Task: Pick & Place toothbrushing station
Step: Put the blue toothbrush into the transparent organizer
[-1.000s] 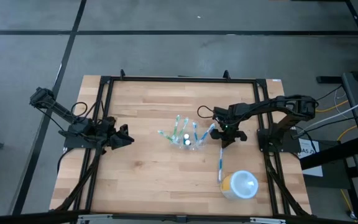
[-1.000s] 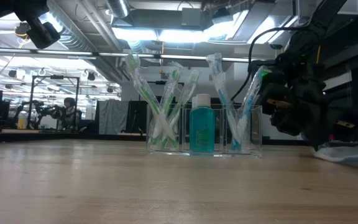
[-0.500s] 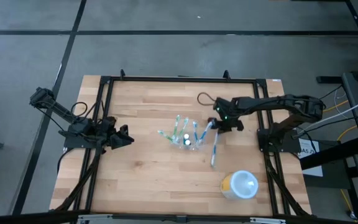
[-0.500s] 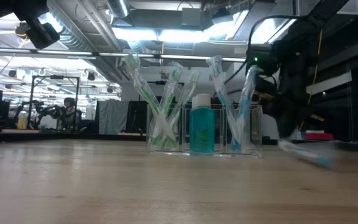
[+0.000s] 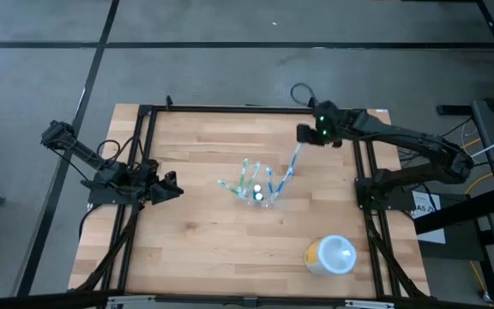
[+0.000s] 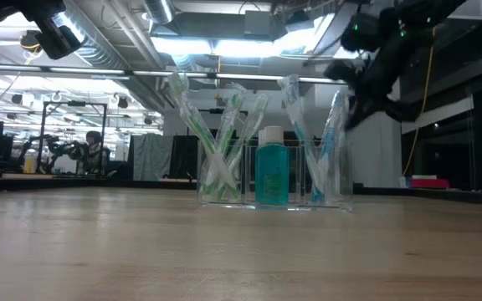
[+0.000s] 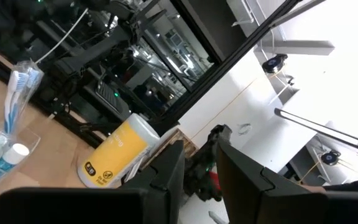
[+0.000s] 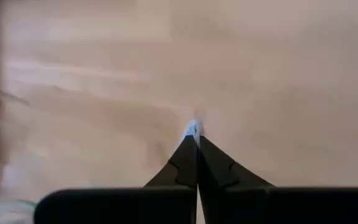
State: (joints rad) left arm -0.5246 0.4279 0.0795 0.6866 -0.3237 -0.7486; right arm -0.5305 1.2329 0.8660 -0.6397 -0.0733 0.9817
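The toothbrushing station (image 5: 256, 190) is a clear holder standing mid-table. In the low view the station (image 6: 274, 196) holds green wrapped brushes on one side, a teal bottle (image 6: 272, 171) in the middle and blue brushes on the other. My right gripper (image 5: 304, 136) hangs high, to the far right of the station, shut on a blue wrapped toothbrush (image 5: 291, 165). That brush slants down to the station's right compartment. Whether its lower end is inside, I cannot tell. My left gripper (image 5: 171, 187) waits open at the table's left, with nothing between its fingers (image 7: 166, 171). My right gripper pinches the upper end of the toothbrush's wrapper (image 8: 193, 128) between its two shut fingers; a pale sliver shows just past the fingertips. The fingers slant down from the table's far right. The brush hangs below them, lifted off the table and tilted toward the station.
A white cup with a yellow side (image 5: 331, 255) lies near the table's front right; it also shows in the left wrist view (image 7: 114, 152). A black frame (image 5: 148, 163) borders the wooden top. Bare wood lies in front of and behind the station.
My right gripper has risen and gone toward the table's far edge, tipping as it went. It took along the blue toothbrush that lay on the table by the cup. The brush is lifted clear now, and its lower end has swung over to the station.
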